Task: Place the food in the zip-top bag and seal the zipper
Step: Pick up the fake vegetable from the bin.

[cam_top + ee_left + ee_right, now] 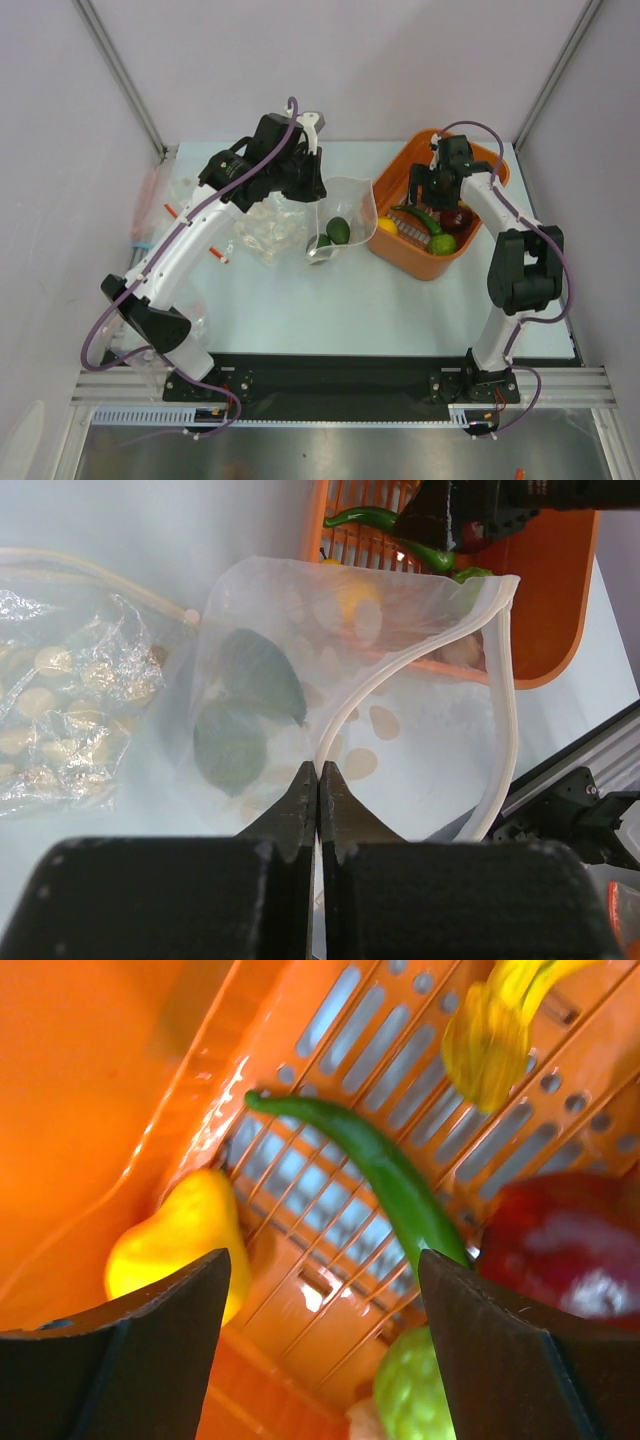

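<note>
Pinching the rim of the dotted bag (420, 730), your left claw (318, 780) was shut tight on the zipper (505, 680) strip and held the mouth wide. The bag lay on the desk (350, 310) just beside the orange basket (100, 1080). Two green foods (262, 680) sat inside the bag. Your right claw (325, 1270) hung wide open and empty inside the basket, over the green chili (380, 1175). A lemon (185, 1230), a dark red apple (565, 1245) and a lime (415, 1390) lay close by it.
</note>
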`<state>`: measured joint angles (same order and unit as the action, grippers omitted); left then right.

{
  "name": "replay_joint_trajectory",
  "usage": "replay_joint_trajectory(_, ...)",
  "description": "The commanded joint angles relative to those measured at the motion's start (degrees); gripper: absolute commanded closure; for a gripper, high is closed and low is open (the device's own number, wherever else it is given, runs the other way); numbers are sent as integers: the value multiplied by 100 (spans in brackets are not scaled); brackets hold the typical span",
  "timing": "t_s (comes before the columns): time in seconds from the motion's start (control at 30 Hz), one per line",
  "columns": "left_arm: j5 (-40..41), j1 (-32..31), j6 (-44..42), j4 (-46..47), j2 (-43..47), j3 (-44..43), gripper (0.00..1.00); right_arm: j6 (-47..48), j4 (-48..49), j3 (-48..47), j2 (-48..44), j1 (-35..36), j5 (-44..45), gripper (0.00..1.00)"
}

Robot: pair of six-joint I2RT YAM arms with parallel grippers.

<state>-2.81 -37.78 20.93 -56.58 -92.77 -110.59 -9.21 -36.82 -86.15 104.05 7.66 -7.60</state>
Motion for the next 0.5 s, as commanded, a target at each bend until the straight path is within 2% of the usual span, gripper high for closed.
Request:
replay_joint_trajectory(0.0,-106,43,-45,209,154,-69,100,350,-97,-464,281,7,302,20)
replay_joint_trajectory(0.23,-194,43,-80,182,84,-112,100,613,-246,-771,809,174,759,22)
replay_joint_trajectory(0.37,-194,43,-106,147,110,-104,100,701,-273,-798,1020,376,1014,29)
replay_joint_trajectory(0.47,-185,43,-115,112,128,-86,100,728,-300,-772,1187,517,1199,29)
